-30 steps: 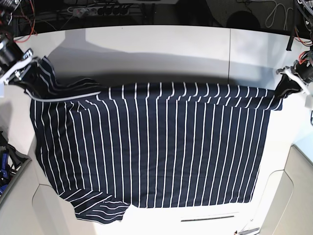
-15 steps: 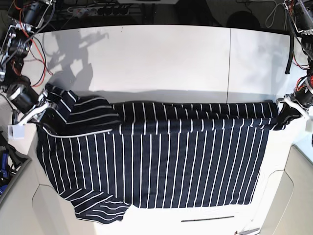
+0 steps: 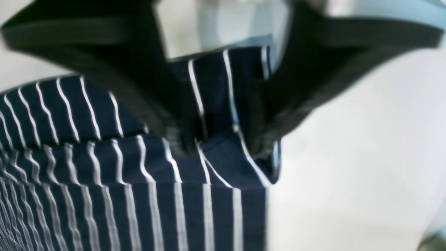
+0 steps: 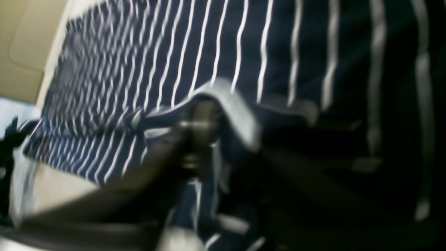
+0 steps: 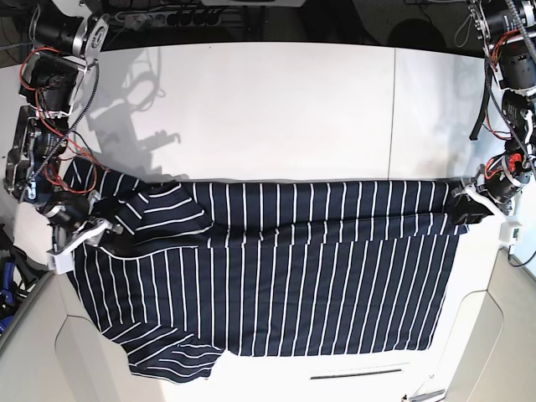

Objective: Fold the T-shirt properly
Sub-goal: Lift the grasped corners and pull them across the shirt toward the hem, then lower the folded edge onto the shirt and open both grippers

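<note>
The dark navy T-shirt (image 5: pixel 293 276) with thin white stripes lies flat on the white table (image 5: pixel 276 109), its far edge folded forward into a doubled band. My left gripper (image 5: pixel 466 205) is at the band's right end. In the left wrist view its jaws stand apart (image 3: pixel 219 143) around the shirt's folded corner (image 3: pixel 216 90). My right gripper (image 5: pixel 84 233) sits at the left end by the sleeve. The right wrist view is blurred: its jaws (image 4: pixel 230 139) are nearly shut, and a pale hem (image 4: pixel 237 104) drapes over one fingertip.
Beige panels (image 5: pixel 494 335) border the table at the front corners. A power strip (image 5: pixel 167 17) and cables run along the back edge. Blue tools (image 5: pixel 7 280) lie at the far left. Both arm bases, with red wiring, stand at the back corners.
Both arms carried the shirt's far edge toward the front and lowered it, making a folded band. The left gripper went from shut on the cloth to jaws apart.
</note>
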You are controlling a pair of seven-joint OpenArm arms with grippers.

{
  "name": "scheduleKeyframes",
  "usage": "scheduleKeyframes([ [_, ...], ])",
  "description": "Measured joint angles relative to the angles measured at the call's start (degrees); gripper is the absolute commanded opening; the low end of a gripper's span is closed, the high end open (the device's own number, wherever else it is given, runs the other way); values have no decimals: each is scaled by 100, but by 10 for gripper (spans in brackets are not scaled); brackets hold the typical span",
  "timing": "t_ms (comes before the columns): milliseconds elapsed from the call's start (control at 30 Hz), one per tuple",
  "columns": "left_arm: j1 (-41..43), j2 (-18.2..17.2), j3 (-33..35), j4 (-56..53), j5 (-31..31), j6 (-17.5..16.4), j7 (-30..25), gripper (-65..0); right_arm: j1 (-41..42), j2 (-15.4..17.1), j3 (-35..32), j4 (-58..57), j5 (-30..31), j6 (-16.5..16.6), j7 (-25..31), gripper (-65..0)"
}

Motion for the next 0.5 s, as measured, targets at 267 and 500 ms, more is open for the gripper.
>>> scheduleKeyframes([
  [267, -85, -2, -603, 4, -595, 7, 704, -311, -247, -17, 382, 520, 201, -26, -236, -243],
  [500, 289, -15, -1694, 20, -1600, -186, 1259, -311, -1137, 35, 1366, 1580, 516, -66, -363, -243],
])
